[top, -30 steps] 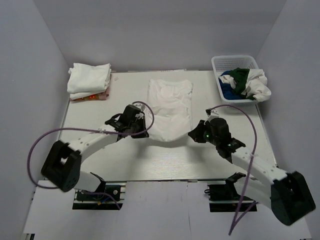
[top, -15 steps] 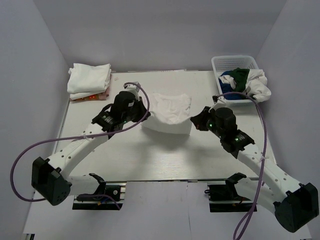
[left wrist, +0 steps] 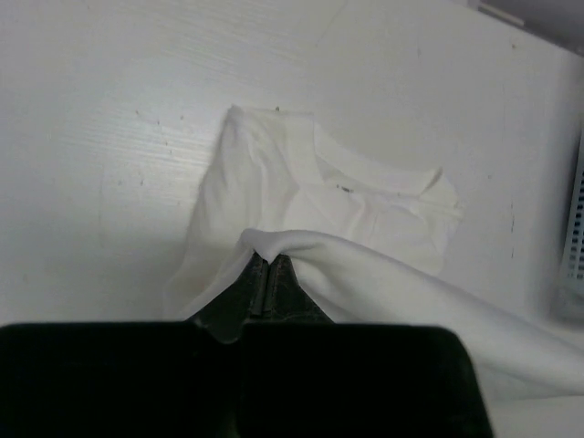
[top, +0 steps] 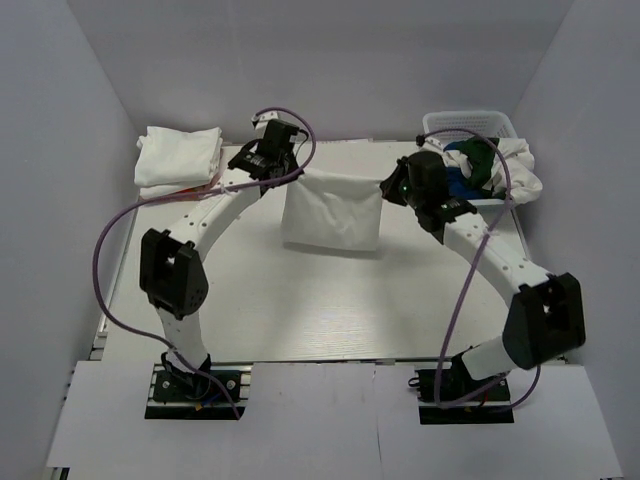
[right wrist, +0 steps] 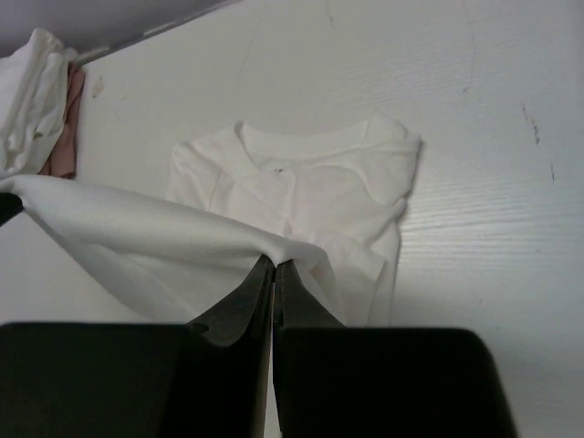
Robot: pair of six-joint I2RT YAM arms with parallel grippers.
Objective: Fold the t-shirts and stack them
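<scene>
Two arms are stretched toward the far half of the white tabletop [top: 250, 300], elbows bent outward and wrists turned in to face each other across the middle. The left tool [top: 288, 168] is closed, its fingers pinched on one corner of a plain white cotton t-shirt [top: 332, 208]. The left wrist view shows the jaws fully together with cloth draped over the tips [left wrist: 267, 265]. The right tool [top: 392, 186] is likewise clamped on the opposite corner, with no gap between its jaws in its own view [right wrist: 275, 266].

We see the held edge pulled taut between the tools and raised off the tabletop. The collar end lies flat below, visible in both wrist views [right wrist: 301, 187].

Shirt count:
- One is in the grasp.
- One folded white pile [top: 178, 158] sits at the far left corner, resting on a pinkish folded piece [top: 195, 190]. We cannot tell the number of layers.
- A white plastic lattice basket [top: 470, 121] at the far right holds three more. These are one royal blue shirt [top: 462, 183], one dark green shirt [top: 483, 160] and one crumpled white shirt [top: 520, 172] spilling over the rim.
</scene>
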